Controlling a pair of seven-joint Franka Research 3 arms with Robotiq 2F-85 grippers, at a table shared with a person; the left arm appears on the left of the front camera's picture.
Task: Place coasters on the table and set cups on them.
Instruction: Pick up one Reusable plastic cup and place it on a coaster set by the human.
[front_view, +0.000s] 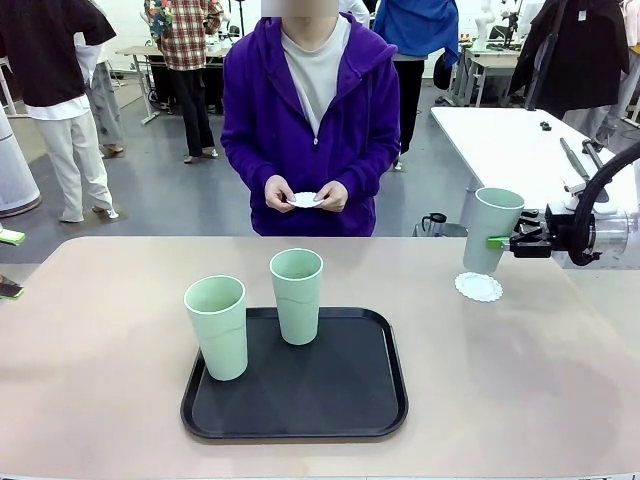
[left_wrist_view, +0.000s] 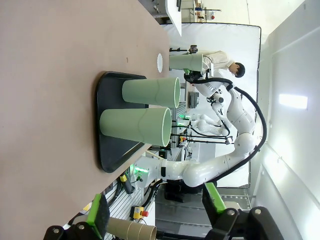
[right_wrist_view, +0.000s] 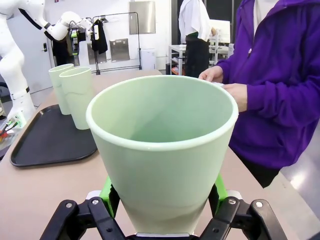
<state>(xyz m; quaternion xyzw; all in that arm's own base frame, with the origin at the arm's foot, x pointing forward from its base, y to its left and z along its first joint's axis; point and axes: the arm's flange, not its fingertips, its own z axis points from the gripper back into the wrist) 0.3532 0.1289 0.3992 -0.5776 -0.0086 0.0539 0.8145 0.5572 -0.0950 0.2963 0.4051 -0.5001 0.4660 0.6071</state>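
step: setting cup on coaster | right hand clamped on cup, its base close over coaster beneath the hand | left hand fingers apart, empty | next: lower straight onto the coaster, then release

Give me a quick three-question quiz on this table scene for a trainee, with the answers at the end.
1. True or false: the robot's right hand grips a cup.
2. How many cups stand on the black tray?
3. What does the person across the table hold? A) a coaster B) a spoon C) nothing

Key: 1 true; 2 two; 3 A.
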